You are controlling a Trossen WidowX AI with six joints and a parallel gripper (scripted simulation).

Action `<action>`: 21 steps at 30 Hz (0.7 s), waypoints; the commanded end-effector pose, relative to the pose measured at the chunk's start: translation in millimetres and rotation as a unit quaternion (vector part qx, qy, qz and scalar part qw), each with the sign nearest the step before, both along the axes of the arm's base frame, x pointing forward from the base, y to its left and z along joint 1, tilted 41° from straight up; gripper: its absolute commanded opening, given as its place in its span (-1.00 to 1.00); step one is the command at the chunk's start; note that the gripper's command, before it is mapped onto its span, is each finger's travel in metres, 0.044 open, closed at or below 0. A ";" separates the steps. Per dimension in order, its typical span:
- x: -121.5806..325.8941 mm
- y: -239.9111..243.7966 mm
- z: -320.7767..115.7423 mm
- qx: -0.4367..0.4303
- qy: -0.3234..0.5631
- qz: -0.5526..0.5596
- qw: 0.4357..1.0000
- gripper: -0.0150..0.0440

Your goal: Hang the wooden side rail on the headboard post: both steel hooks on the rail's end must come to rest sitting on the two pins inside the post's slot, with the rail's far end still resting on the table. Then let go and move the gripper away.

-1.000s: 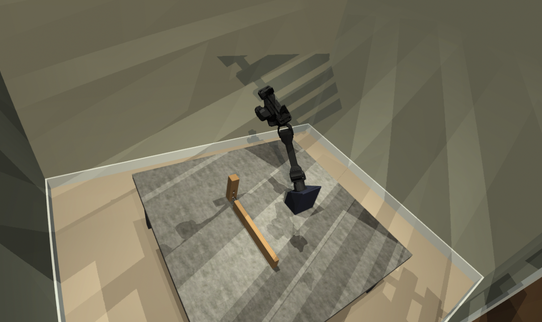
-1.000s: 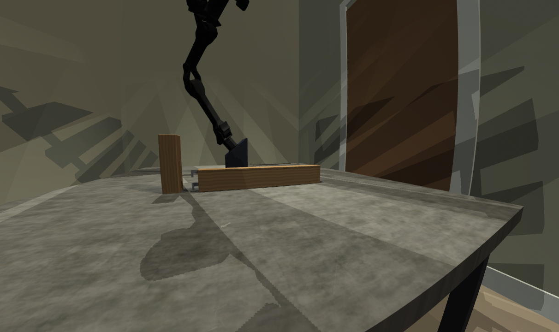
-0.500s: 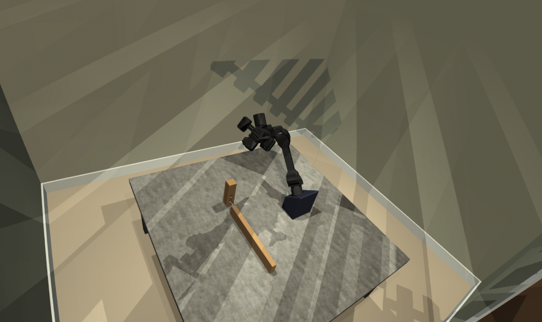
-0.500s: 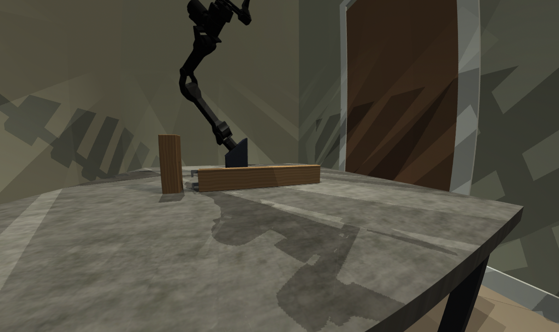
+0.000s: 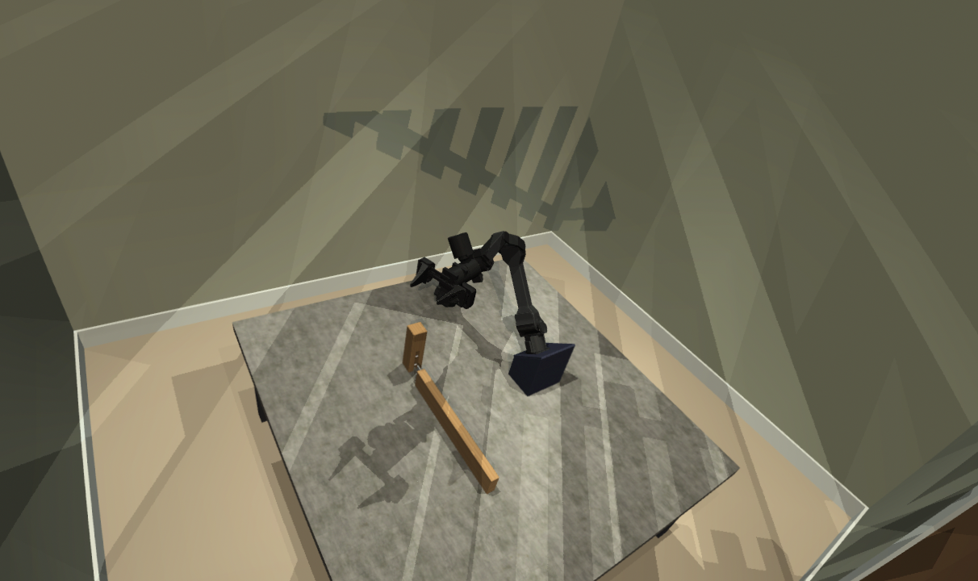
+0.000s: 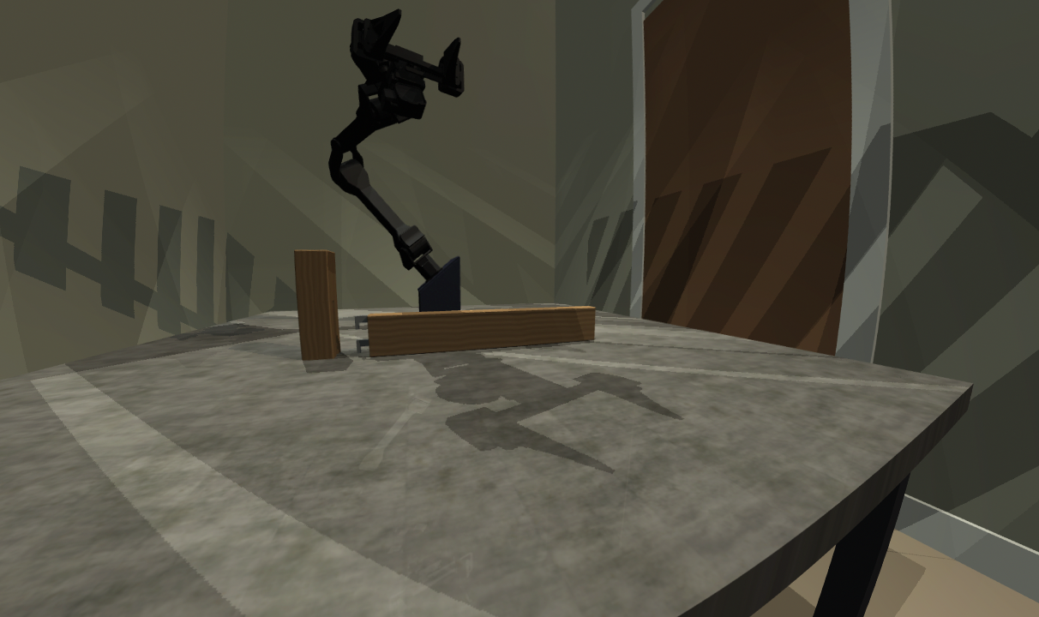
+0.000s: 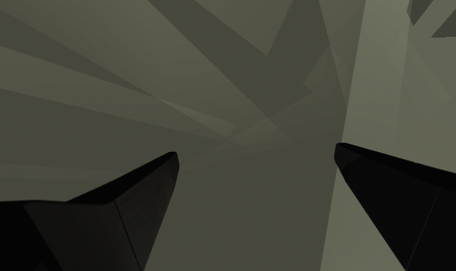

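The wooden side rail (image 5: 457, 426) (image 6: 477, 332) lies along the table, standing on its narrow edge. The headboard post (image 5: 411, 349) (image 6: 315, 307) stands upright beside the rail's hooked end. Two steel hooks, the upper hook (image 6: 360, 320) and the lower hook (image 6: 363, 346), stick out from the rail towards the post, with a small gap showing in the exterior view. The slot shows small in the top view; its pins are too small to make out clearly. My gripper (image 5: 426, 292) (image 6: 429, 26) (image 7: 254, 154) is open and empty, high above the table and away from rail and post.
The grey table (image 5: 622, 440) (image 6: 278, 491) carries the dark blue arm base (image 5: 541, 369) (image 6: 440, 293), behind the rail in the exterior view. The wrist view shows only walls beyond the fingers. The arm's shadow falls across the table near the rail.
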State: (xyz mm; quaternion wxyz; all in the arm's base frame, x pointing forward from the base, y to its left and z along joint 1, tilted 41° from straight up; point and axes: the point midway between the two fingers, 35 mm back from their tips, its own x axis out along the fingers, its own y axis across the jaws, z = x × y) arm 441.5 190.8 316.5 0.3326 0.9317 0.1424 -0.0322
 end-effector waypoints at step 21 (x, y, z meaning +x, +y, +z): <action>-73.7 -196.1 -149.1 0.038 0.129 -0.388 0.912 1.00</action>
